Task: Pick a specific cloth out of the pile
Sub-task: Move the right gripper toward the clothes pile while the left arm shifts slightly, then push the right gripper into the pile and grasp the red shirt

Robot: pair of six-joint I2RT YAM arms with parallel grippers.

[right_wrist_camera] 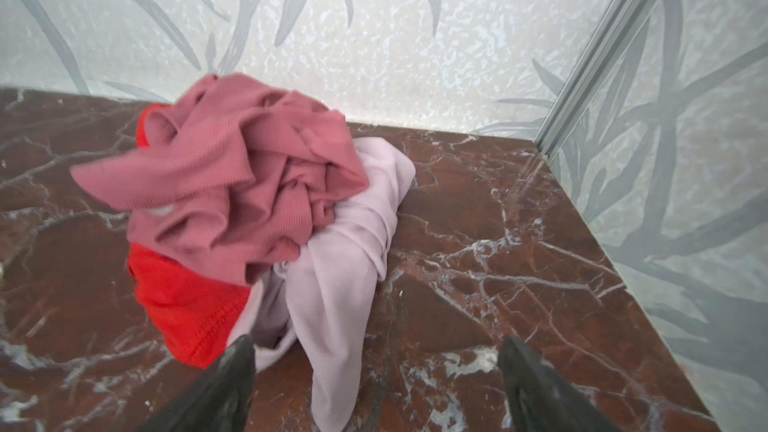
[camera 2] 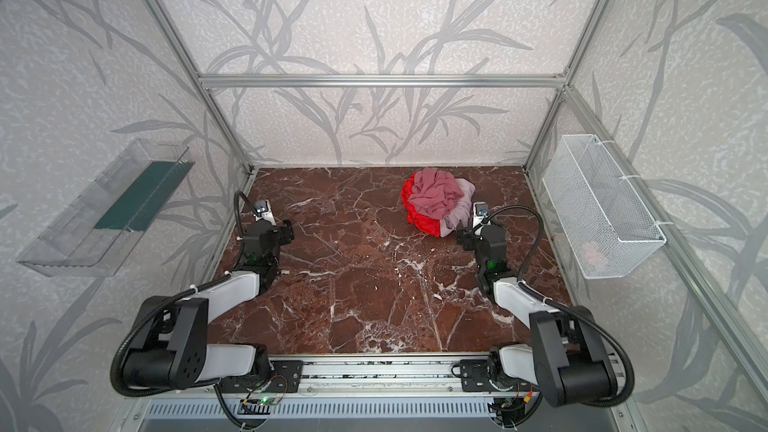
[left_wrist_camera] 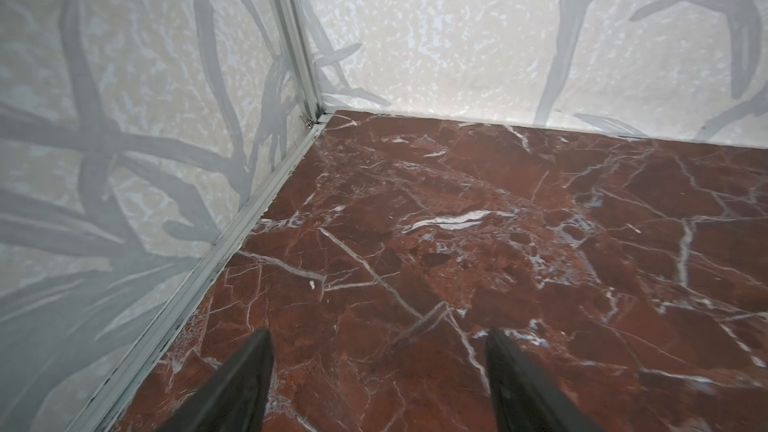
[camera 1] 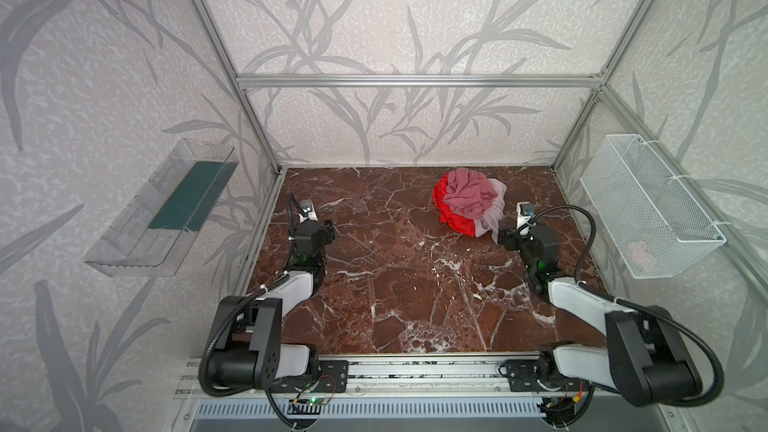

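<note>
The pile (camera 1: 469,201) (camera 2: 436,201) sits on the marble floor near the back wall, right of centre. The cloth, bright red (camera 1: 457,222) (camera 2: 424,222) (right_wrist_camera: 183,309), lies at the bottom left of the pile, mostly under a dusty rose cloth (right_wrist_camera: 232,184). A pale pink-white cloth (right_wrist_camera: 332,284) hangs off the right side. My right gripper (camera 1: 500,236) (right_wrist_camera: 374,351) stands open just in front of the pile, with the pale cloth's tail lying beyond and below its fingers. My left gripper (camera 1: 330,228) (left_wrist_camera: 380,338) is open over bare marble at the far left.
A clear plastic bin (camera 1: 162,209) hangs on the left wall. A white wire basket (camera 1: 648,205) hangs on the right wall with something pinkish inside. Aluminium frame posts stand in the back corners, and a metal rail (camera 1: 415,376) runs along the front edge.
</note>
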